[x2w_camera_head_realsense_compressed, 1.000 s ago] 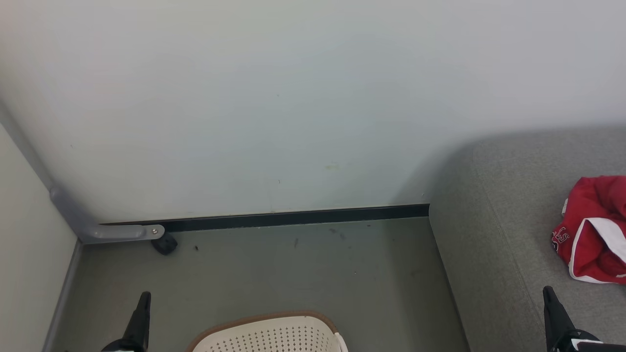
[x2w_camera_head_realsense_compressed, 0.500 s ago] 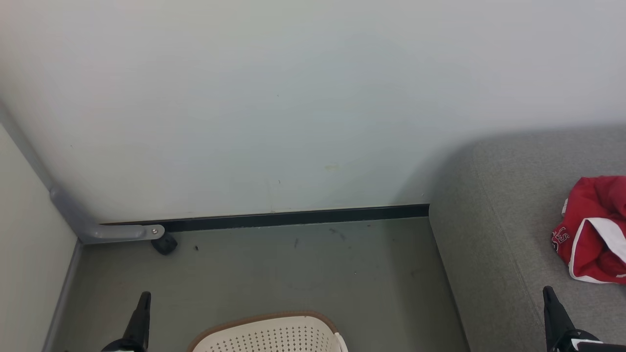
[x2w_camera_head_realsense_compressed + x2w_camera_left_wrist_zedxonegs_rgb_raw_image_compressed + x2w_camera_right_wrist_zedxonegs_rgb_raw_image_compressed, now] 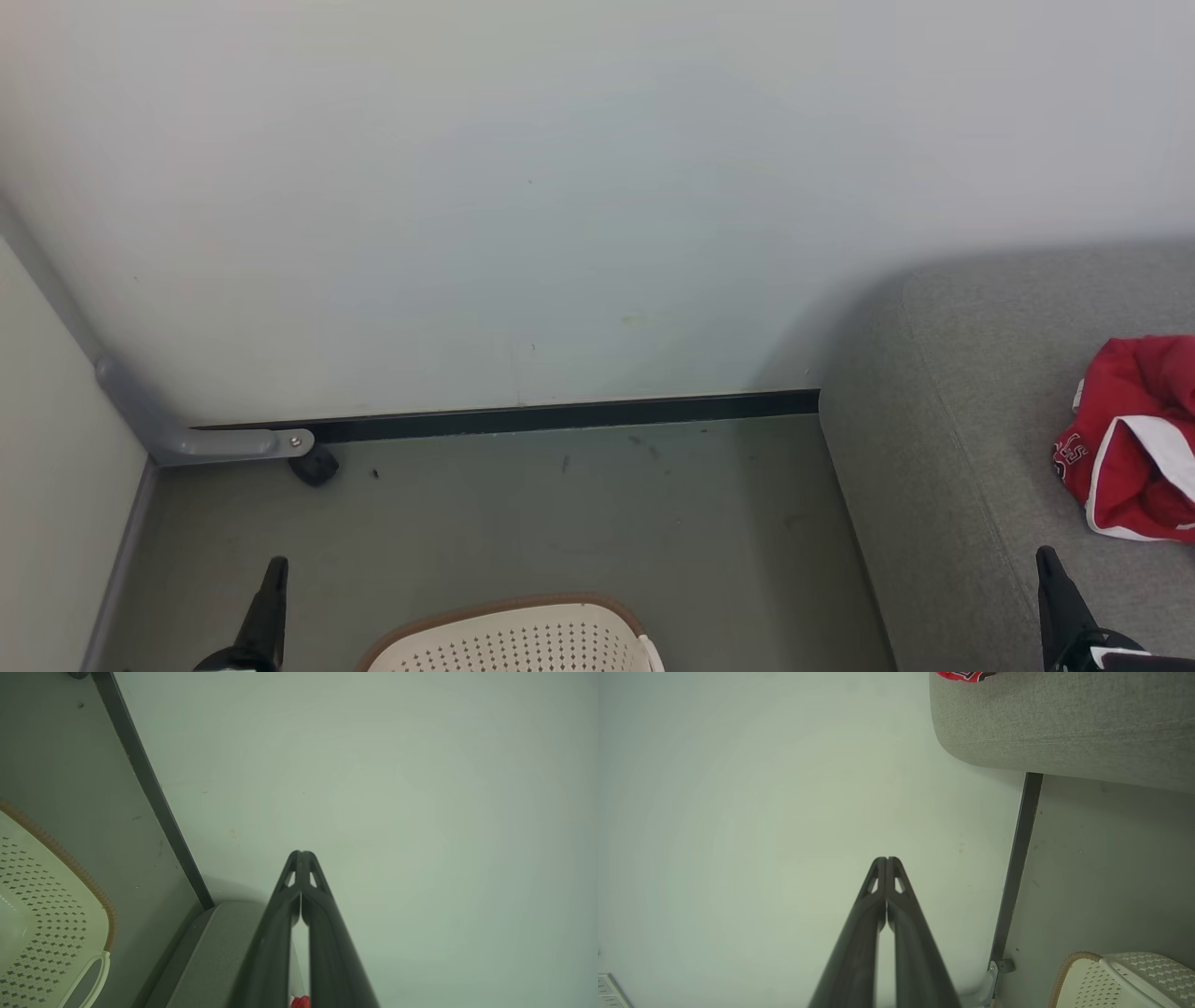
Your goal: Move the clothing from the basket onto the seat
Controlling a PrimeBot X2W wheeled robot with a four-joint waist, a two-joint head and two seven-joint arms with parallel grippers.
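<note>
The cream laundry basket [image 3: 509, 642] stands on the grey floor [image 3: 560, 523] at the near edge of the head view, showing its perforated wall, brown woven-look rim and one white handle. To the left of the basket the left gripper [image 3: 276, 564] points upward, its two dark fingers pressed together to a single tip with nothing between them. Well to the right of the basket the right gripper [image 3: 1044, 553] stands the same way over the front of the sofa, its fingers also closed tip to tip and holding nothing.

Right of the basket and a little beyond it, the grey fabric sofa [image 3: 971, 373] reaches back to the wall. A crumpled red jersey [image 3: 1134, 448] with white trim and lettering lies on the sofa seat, well apart from the basket.

Beyond the basket to the left, a small black object [image 3: 314, 465] sits on the floor at the end of a grey pipe [image 3: 177, 439]. A dark skirting strip [image 3: 560, 415] runs behind it along the foot of the pale wall [image 3: 560, 187].
</note>
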